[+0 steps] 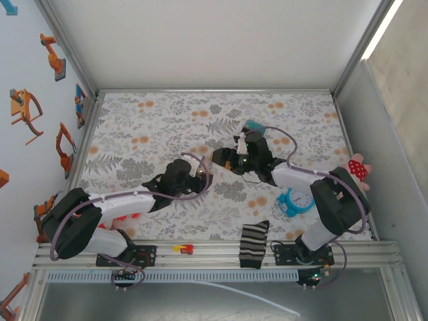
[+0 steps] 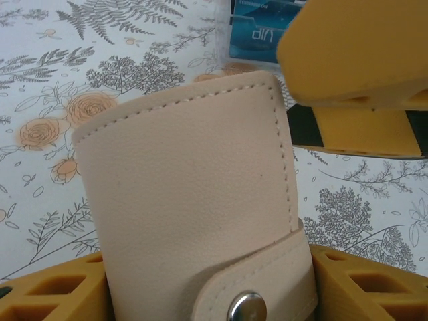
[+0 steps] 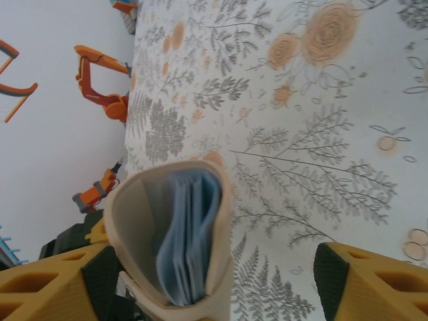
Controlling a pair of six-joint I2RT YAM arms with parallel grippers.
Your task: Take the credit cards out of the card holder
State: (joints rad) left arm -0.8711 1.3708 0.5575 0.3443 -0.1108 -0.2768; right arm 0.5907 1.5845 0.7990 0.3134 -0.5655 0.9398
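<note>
Gripping the card holder (image 2: 187,194), left claw (image 2: 204,294) cropped, right claw (image 3: 214,281) open, blue layers (image 3: 187,234) unclear.

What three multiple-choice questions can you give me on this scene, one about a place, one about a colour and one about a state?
1. Where is the striped sock?
A. at the table's near edge
B. by the far wall
C. in the far left corner

2. What colour is the card holder's outside?
A. black
B. tan-beige
C. green

3. How is the card holder placed?
A. lying flat on the table
B. tucked in the sock
C. gripped by the left tool

Answers:
1 A, the top view shows it at the near edge.
2 B, the left wrist view shows its beige stitched skin.
3 C, the yellow fingers sit against both its sides.
</note>
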